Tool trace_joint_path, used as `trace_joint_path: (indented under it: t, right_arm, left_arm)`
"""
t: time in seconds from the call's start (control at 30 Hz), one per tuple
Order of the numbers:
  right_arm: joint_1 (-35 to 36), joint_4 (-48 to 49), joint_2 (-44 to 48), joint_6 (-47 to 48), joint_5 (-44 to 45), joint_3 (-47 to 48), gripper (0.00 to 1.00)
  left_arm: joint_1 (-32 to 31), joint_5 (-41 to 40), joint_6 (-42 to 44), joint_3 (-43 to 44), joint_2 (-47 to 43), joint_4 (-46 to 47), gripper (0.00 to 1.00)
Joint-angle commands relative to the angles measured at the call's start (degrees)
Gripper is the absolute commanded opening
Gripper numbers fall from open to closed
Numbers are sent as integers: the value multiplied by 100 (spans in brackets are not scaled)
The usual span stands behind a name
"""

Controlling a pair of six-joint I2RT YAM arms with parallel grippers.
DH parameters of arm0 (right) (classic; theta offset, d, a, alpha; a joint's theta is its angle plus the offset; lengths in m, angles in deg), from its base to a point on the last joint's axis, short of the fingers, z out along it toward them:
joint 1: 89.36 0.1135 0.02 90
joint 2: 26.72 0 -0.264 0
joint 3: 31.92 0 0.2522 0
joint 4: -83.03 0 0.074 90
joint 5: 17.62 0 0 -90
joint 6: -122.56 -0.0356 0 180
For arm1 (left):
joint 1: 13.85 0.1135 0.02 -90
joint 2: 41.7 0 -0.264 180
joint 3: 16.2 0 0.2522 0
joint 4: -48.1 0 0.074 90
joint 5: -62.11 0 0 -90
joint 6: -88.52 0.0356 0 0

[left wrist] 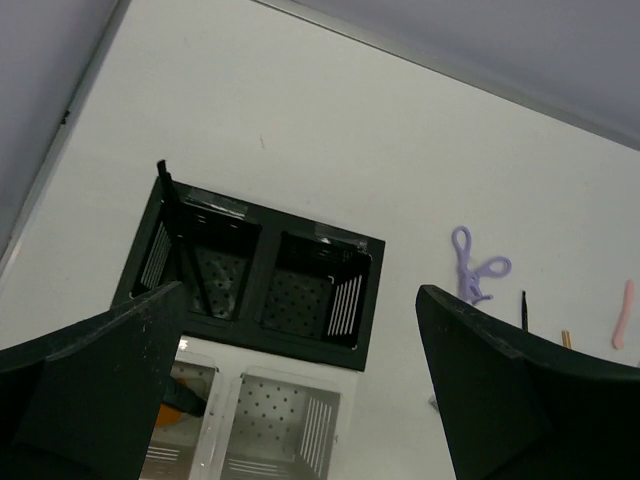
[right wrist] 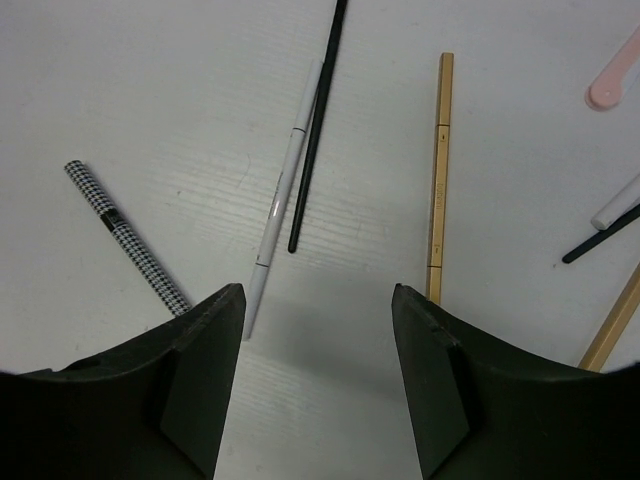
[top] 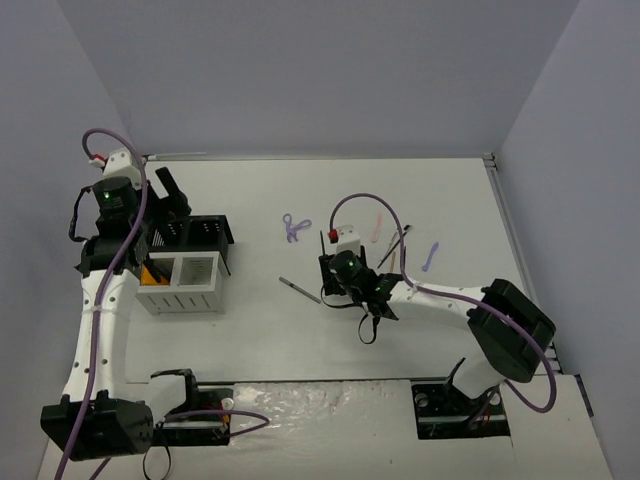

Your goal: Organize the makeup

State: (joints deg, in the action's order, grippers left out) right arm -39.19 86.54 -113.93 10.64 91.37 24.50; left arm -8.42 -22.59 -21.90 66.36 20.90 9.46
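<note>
A white pencil (right wrist: 278, 205), a thin black pencil (right wrist: 316, 130), a tan stick (right wrist: 438, 170) and a houndstooth pencil (right wrist: 125, 240) are laid flat on the worktop (top: 300, 340), just ahead of the right tool (right wrist: 317, 300). Its jaws are held apart, with nothing between them. A purple scissor-like tool (top: 294, 227) is seen farther back. One black pencil (left wrist: 185, 235) is leaned in a black compartment of the organizer (left wrist: 265, 215) — below the left tool (left wrist: 298, 295), which is spread wide and empty.
</note>
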Motion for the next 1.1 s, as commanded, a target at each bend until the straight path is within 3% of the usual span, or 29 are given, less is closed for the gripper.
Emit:
trace_joint_path:
  t: [0.0,0.73,0.93,1.07]
  right_arm:
    - [-160,152,-320,-197,-53,427,51]
    - [-209,190,-1597,-322,-116,796,45]
    - [-298,162,-1756,-401,-1,858,35]
    - [-386,109,-1840,-438,-1,862,22]
  left_arm:
    - [-142,675,-27,-301,-341,72,97]
    - [-183,929,-93,-604,-539,169,97]
    - [-183,920,-102,-604,-556,169,97]
    - [-176,982,-106,-613,-545,177,97]
